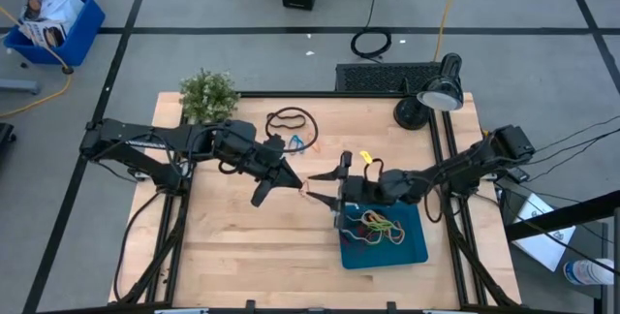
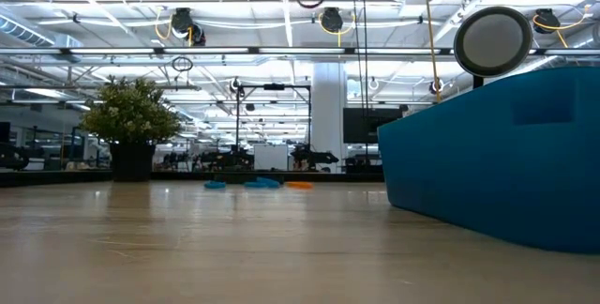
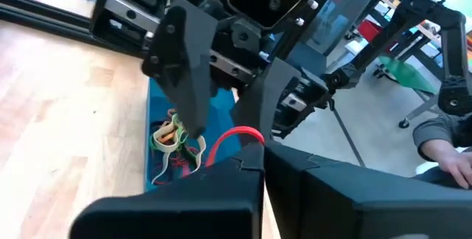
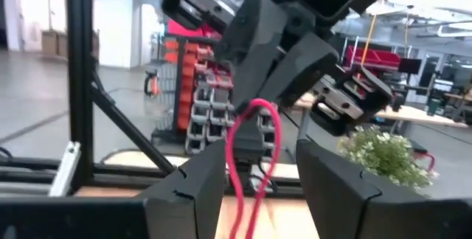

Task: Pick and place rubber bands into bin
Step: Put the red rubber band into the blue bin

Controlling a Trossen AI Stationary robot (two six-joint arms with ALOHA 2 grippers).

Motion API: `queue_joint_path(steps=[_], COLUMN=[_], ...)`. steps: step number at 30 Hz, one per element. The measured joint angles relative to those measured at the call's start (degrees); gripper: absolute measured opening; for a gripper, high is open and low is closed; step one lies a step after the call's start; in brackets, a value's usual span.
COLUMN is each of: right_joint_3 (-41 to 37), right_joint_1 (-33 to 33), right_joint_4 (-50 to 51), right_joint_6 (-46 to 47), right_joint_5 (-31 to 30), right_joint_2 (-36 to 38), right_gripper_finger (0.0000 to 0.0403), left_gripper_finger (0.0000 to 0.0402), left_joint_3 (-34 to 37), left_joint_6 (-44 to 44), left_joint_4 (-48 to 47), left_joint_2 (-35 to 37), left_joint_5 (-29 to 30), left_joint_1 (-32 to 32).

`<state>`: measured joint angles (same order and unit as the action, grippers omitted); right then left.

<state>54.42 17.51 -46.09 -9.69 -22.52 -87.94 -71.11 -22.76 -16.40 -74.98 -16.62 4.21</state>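
Near the middle of the wooden surface point(image 1: 242, 246), the two claws meet tip to tip, just beside the upper left corner of the bin point(image 1: 418, 252). The left claw point(image 1: 289, 180) is clenched on a red rubber band point(image 4: 251, 158), and this loop hangs slack from its tips down into the gap of the right claw point(image 1: 324, 187), whose fingers point(image 4: 193, 184) stand apart on both sides of the band without pinching it. So the band hangs loosely between the two claws, with its long axis running from the left tips down between the right fingers.

The bin lies on the right arm's side, so I judge that the right claw is the nearer one to carry the band over. A heap of rubber bands point(image 1: 376, 227) in green, yellow and red already rests in the bin. More loose bands point(image 1: 302, 142) lie farther back on the surface, beside a black cable coil point(image 1: 290, 118). A small plant point(image 1: 208, 93) and a desk lamp point(image 1: 438, 91) stand at the far edge, well apart. Nothing blocks the short way to the bin, but the slack band will drop when released.
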Motion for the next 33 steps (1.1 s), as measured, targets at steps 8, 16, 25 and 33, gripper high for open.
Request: queue_joint_path(steps=[8,16,25,33], right_joint_3=[1.2,1.2,1.2,1.2], right_joint_1=[-1.8,-2.1,-2.2,-2.2], right_joint_4=[2.0,2.7,2.8,2.6], right_joint_6=[4.3,6.0,6.0,6.0], right_joint_5=[-0.7,-1.2,1.8,1.7], right_joint_2=[0.0,0.0,-0.1,-0.1], right_gripper_finger=[0.0160,0.0147,0.0095,0.0015], left_gripper_finger=[0.0021,0.0004,0.0031,0.0007], left_joint_3=[0.0,0.0,0.0,0.0], left_joint_6=[0.4,1.7,1.8,2.3], left_joint_4=[0.0,0.1,0.2,0.2], left_joint_2=[0.0,0.0,0.0,0.0], left_joint_5=[0.0,0.1,0.2,0.2], left_joint_1=[0.0,0.0,0.0,0.0])
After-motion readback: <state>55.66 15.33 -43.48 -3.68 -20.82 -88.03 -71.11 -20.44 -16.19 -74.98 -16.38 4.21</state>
